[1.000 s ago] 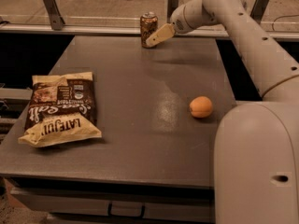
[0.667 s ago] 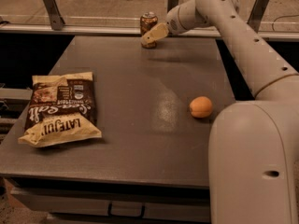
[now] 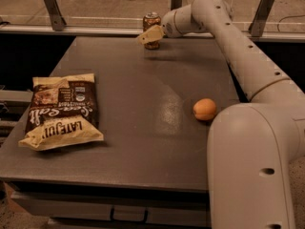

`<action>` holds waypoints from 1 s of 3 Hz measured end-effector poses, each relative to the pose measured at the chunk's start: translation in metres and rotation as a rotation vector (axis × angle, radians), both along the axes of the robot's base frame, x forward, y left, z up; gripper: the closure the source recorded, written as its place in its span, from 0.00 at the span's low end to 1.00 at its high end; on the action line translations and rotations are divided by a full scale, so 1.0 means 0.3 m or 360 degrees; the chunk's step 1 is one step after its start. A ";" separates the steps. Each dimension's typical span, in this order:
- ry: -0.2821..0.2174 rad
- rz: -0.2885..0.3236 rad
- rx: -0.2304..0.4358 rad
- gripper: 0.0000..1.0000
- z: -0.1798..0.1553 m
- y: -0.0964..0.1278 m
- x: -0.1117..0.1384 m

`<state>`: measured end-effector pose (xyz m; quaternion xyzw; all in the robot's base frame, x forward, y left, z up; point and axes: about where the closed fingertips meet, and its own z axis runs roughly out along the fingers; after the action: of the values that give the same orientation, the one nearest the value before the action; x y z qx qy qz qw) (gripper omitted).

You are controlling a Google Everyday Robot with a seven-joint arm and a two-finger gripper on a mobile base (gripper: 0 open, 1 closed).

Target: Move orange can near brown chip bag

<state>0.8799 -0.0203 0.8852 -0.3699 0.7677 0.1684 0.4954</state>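
The orange can stands upright at the far edge of the dark table, right of centre. My gripper is at the can, its cream tip in front of the can's lower half, with the arm reaching in from the right. The brown chip bag lies flat at the table's left side, well away from the can and nearer the front.
A round orange fruit sits on the table's right side, next to the arm's base. A rail with metal posts runs behind the table's far edge.
My gripper has moved left from beside the can until it overlaps the can. The can, the bag and the fruit have not moved.
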 end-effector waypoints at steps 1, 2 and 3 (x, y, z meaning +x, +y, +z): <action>-0.0031 -0.0038 0.0056 0.16 -0.002 -0.018 0.037; -0.0048 -0.0058 0.0092 0.39 -0.001 -0.037 0.056; -0.0055 -0.0014 0.0138 0.62 0.015 -0.015 0.040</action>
<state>0.8920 -0.0248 0.8899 -0.3476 0.7526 0.1929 0.5249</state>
